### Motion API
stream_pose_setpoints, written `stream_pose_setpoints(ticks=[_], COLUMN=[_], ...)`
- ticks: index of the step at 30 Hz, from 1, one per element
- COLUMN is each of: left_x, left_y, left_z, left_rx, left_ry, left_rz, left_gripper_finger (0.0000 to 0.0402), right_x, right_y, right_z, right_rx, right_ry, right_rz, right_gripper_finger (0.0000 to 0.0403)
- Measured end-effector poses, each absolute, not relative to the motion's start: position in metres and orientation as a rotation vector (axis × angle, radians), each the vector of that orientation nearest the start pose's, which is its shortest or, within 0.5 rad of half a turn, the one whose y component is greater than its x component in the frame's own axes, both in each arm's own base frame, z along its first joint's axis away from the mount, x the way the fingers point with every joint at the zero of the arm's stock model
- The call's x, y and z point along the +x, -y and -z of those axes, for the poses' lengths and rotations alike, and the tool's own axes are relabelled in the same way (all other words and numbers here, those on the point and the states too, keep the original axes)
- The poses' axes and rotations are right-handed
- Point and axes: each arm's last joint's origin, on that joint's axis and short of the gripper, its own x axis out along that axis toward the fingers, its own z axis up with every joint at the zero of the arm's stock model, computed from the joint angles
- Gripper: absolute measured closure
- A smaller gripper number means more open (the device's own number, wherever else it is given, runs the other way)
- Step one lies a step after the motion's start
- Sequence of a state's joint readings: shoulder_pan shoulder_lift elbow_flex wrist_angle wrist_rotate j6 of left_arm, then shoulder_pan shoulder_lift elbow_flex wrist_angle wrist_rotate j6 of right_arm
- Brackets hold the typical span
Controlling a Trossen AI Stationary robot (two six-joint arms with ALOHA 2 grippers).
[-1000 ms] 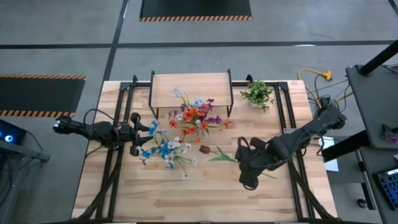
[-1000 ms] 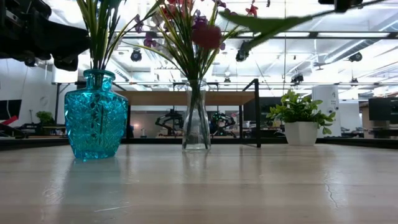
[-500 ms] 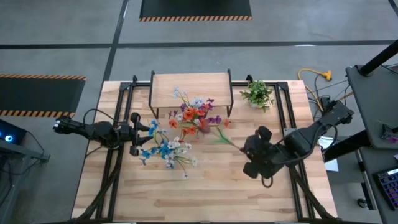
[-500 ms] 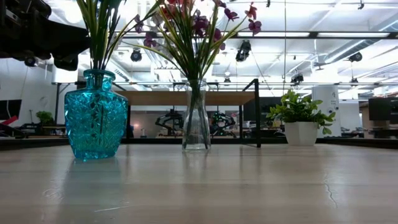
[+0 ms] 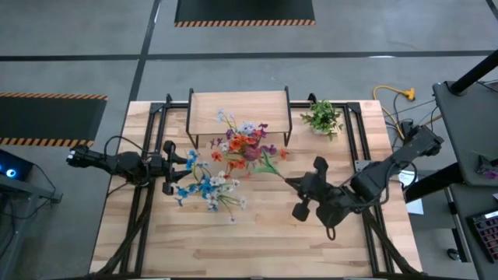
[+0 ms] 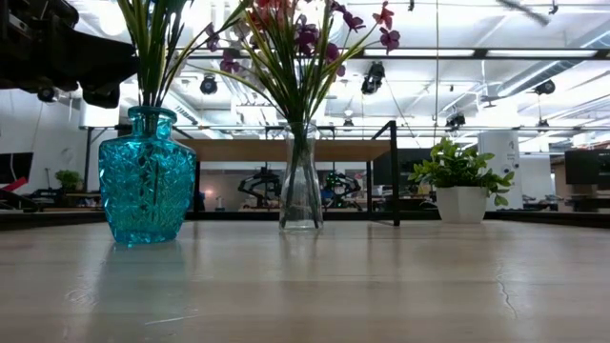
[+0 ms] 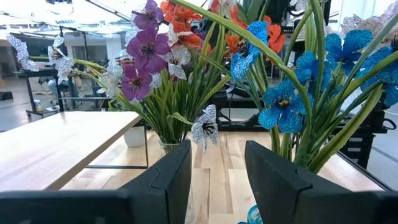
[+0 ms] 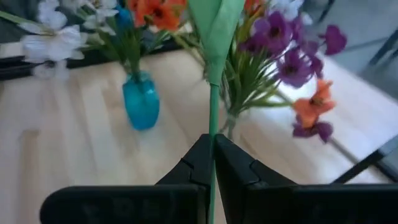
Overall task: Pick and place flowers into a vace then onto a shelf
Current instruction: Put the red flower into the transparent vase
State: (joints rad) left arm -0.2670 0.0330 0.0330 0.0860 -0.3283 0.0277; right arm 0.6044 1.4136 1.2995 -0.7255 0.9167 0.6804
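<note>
A blue glass vase (image 6: 147, 177) holds blue and white flowers (image 5: 204, 187). A clear vase (image 6: 300, 181) holds purple, orange and white flowers (image 5: 245, 145). Both vases stand on the table in front of the shelf (image 5: 240, 109). My right gripper (image 5: 291, 184) is above the table to the right of the clear vase, shut on a green flower stem (image 8: 211, 118). The stem points at the clear vase's flowers. My left gripper (image 5: 176, 167) is open at the table's left, just left of the blue vase's flowers (image 7: 292, 106), and touches nothing. My right gripper pinches the flower's thin green stem (image 8: 211, 163) between its two fingers. The fingers lie along the stem. They come from the table's right side, slanting toward the far left. The flower is lifted clear of the table, and its green leafy upper part (image 8: 217, 25) points ahead at the clear vase's flowers.
A small potted green plant (image 5: 323, 117) stands at the far right, next to the shelf. Black frame rails (image 5: 358, 140) run along both sides of the table. Bare wood (image 5: 249, 241) lies near the front edge.
My right gripper has carried the flower up and toward the far left, to the clear vase. The flower was low over the middle of the table and pointed left. Now it is higher, with its head at the clear vase's flowers. My left gripper has kept still.
</note>
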Motion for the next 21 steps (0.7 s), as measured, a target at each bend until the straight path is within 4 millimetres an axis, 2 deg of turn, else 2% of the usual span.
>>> stream_pose_setpoints(ticks=[7, 14, 21], left_x=[0.095, 0.095, 0.095], left_y=[0.016, 0.016, 0.016], left_z=[-0.180, -0.180, -0.180], left_rx=[0.002, 0.002, 0.002], left_ry=[0.081, 0.081, 0.081], left_rz=[-0.062, -0.062, -0.062], left_gripper_finger=[0.0267, 0.0267, 0.0267], right_x=[0.250, 0.254, 0.254], right_y=[-0.140, -0.134, -0.134], right_z=[-0.305, -0.265, -0.247], right_rx=[-0.016, 0.041, 0.053], right_ry=[-0.356, -0.266, -0.106], right_rz=[0.620, 0.672, 0.651], right_gripper_finger=[0.0394, 0.0394, 0.0394])
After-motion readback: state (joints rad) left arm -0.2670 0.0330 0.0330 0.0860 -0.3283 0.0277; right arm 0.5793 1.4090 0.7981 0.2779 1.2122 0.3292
